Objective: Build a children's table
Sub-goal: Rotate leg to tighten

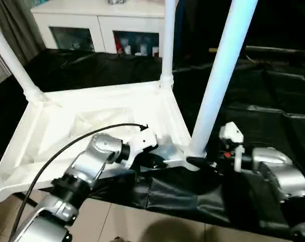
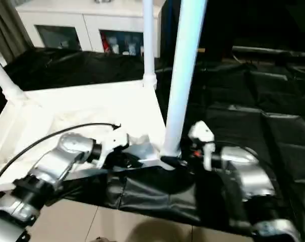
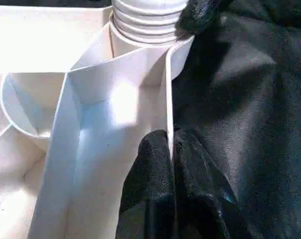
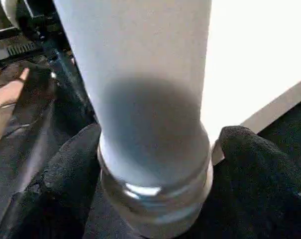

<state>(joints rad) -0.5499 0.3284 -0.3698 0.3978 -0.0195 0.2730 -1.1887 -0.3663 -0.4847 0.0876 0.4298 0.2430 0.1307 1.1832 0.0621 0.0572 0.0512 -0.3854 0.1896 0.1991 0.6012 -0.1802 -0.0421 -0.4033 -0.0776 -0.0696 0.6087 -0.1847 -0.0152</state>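
While the children's table lies upside down on a black sheet, its ribbed underside is turned upward and three white legs are seen standing in corner sockets — one at the far left, one at the far corner, one at the near right corner. Behind it, a white cabinet with glass doors is seen.

Toward the left, the left gripper is laid over the tabletop's near edge, its black fingers pressed together on the thin rim wall just beside the near right socket. Further right, the right gripper is set about the base of the near right leg — its fingers are spread, one on each side of the tube's ringed foot, close against it. The right forearm rests over the black sheet.
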